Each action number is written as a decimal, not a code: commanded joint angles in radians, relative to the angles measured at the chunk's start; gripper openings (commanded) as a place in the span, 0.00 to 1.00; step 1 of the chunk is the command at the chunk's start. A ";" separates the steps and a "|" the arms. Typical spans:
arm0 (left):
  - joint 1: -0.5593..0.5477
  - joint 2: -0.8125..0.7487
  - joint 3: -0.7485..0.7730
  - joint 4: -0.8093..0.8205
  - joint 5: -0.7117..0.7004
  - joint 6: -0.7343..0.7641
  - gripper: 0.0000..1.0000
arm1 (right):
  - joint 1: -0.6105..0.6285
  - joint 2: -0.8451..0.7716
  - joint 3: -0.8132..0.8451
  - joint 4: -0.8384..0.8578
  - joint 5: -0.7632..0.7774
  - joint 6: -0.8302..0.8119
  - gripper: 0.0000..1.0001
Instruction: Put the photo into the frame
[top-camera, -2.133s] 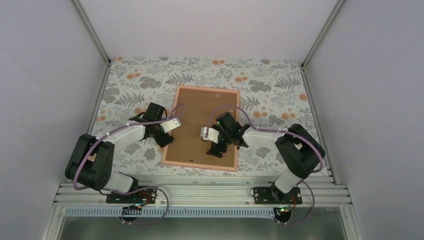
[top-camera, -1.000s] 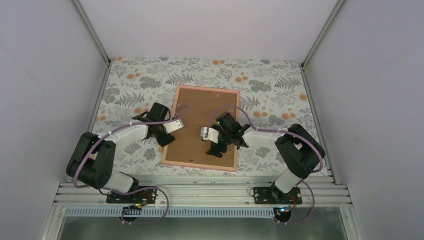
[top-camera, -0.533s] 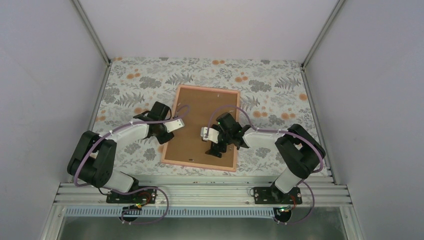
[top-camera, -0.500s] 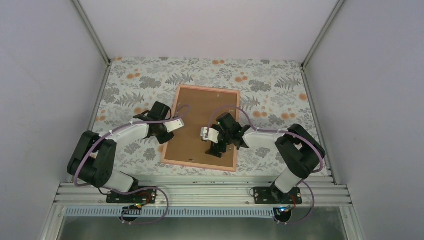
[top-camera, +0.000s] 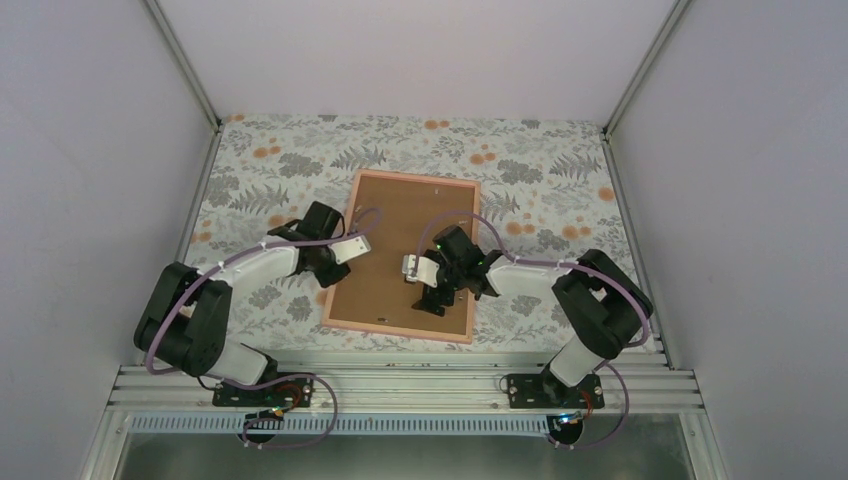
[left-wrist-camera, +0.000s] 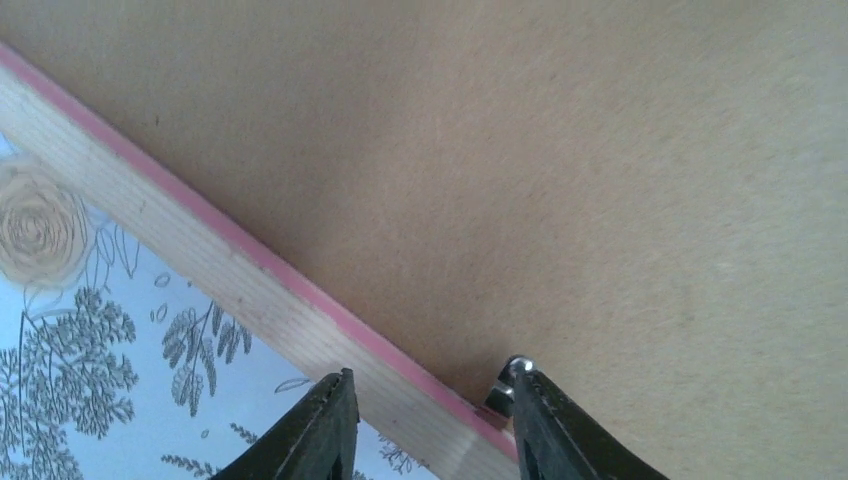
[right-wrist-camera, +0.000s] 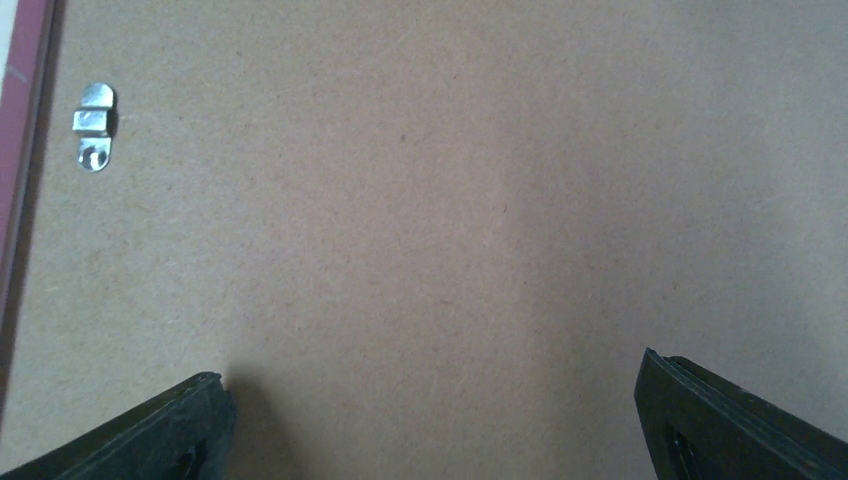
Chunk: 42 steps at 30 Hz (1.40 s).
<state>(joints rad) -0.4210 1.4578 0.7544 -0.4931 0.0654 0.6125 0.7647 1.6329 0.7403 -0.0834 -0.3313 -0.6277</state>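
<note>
Jaws of the left gripper (left-wrist-camera: 430, 422) stand narrowed astride the left rail of the frame (top-camera: 400, 333). One finger (left-wrist-camera: 325, 432) is over the cloth (top-camera: 280, 160), the other (left-wrist-camera: 548, 432) against a small metal tab (left-wrist-camera: 508, 384) at the edge of the board (top-camera: 400, 220). A sliver of cloth shows between the outer finger and the rail, and the tips are in view, so I can tell that they do not clench. On the right gripper (right-wrist-camera: 425, 420) the jaws are spread wide, grasping nothing, low over the board's near half. The frame lies back up in the middle of the cloth, slightly askew, with the brown board filling it. A metal hanger (right-wrist-camera: 92, 138) sits on the board beside a rail.
</note>
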 joint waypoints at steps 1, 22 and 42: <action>0.004 -0.046 0.077 -0.017 0.079 -0.058 0.43 | 0.005 -0.015 0.004 -0.146 0.041 -0.017 0.99; 0.139 0.411 0.572 0.081 0.189 -0.249 0.62 | -0.071 0.193 0.419 -0.136 -0.020 0.092 0.99; 0.180 0.602 0.641 0.033 0.144 -0.171 0.54 | -0.070 0.321 0.390 -0.077 0.003 0.030 0.96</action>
<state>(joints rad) -0.2543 2.0296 1.3876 -0.4347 0.2253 0.4114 0.6968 1.9488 1.1465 -0.1581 -0.3344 -0.5678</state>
